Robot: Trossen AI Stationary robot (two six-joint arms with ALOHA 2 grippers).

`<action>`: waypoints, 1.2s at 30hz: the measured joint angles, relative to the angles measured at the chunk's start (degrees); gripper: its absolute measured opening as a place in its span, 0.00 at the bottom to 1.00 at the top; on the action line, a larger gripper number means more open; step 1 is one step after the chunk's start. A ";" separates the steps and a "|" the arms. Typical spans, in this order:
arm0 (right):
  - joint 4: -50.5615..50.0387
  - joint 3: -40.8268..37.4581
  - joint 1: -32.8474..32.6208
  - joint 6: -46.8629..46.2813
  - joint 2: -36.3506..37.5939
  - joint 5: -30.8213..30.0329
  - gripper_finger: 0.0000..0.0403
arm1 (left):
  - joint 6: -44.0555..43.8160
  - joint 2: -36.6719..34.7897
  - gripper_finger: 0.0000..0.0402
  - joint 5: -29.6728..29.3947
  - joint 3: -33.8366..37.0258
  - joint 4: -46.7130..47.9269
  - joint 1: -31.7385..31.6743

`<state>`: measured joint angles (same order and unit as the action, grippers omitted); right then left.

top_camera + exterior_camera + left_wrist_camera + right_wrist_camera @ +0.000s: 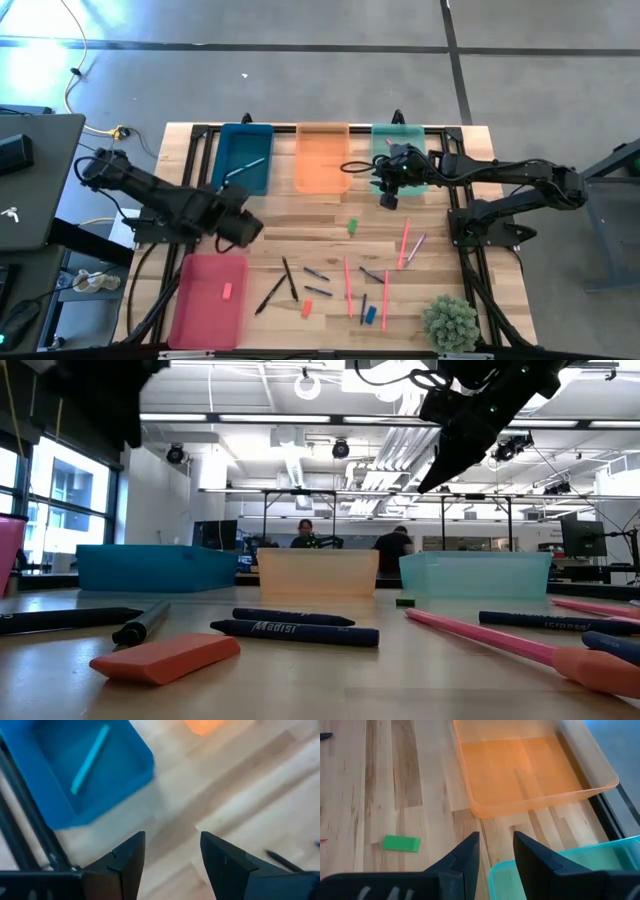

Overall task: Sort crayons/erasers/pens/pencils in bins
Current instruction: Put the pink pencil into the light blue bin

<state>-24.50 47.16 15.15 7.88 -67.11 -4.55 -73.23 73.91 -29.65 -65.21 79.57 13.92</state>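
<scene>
My left gripper [243,228] [172,837] hovers open over bare wood, near the dark teal-blue bin [245,158] [75,770]. That bin holds one pale slim stick [90,757]. My right gripper [388,200] [496,837] is open and empty, above the table at the near corners of the orange bin [530,770] and the mint green bin [560,870]. A green eraser [352,227] [401,843] lies flat on the wood close by. A pink eraser [227,291] lies in the pink-red bin [195,310]. Orange [307,308] and blue [371,314] erasers lie near the table's near edge.
Long pink-red sticks [347,285] [404,243], dark pens and short dark blue sticks [318,291] are scattered over the table's near middle. A small green plant [450,322] stands at the near right corner. Black frame rails run along the table's sides.
</scene>
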 joint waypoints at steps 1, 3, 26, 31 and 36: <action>0.45 0.00 0.23 0.02 0.00 -0.23 0.28 | 2.10 0.00 0.44 -0.56 0.00 0.00 -1.56; 1.13 0.00 0.80 0.06 0.00 -1.26 0.28 | 6.26 0.00 0.44 -1.11 0.00 -0.07 -4.99; -6.73 0.00 9.21 -22.26 0.00 3.79 0.41 | 36.15 0.00 0.44 24.32 0.00 -26.76 -34.69; -10.98 0.00 9.20 -24.91 0.00 8.40 0.43 | 34.67 0.00 0.44 25.04 0.00 -27.15 -35.45; -16.04 0.02 9.05 -26.15 0.02 11.77 0.42 | 34.38 0.36 0.44 24.02 0.02 -27.15 -36.52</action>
<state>-40.54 47.18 24.20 -18.27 -67.09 7.22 -38.85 74.27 -5.63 -65.19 52.42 -22.60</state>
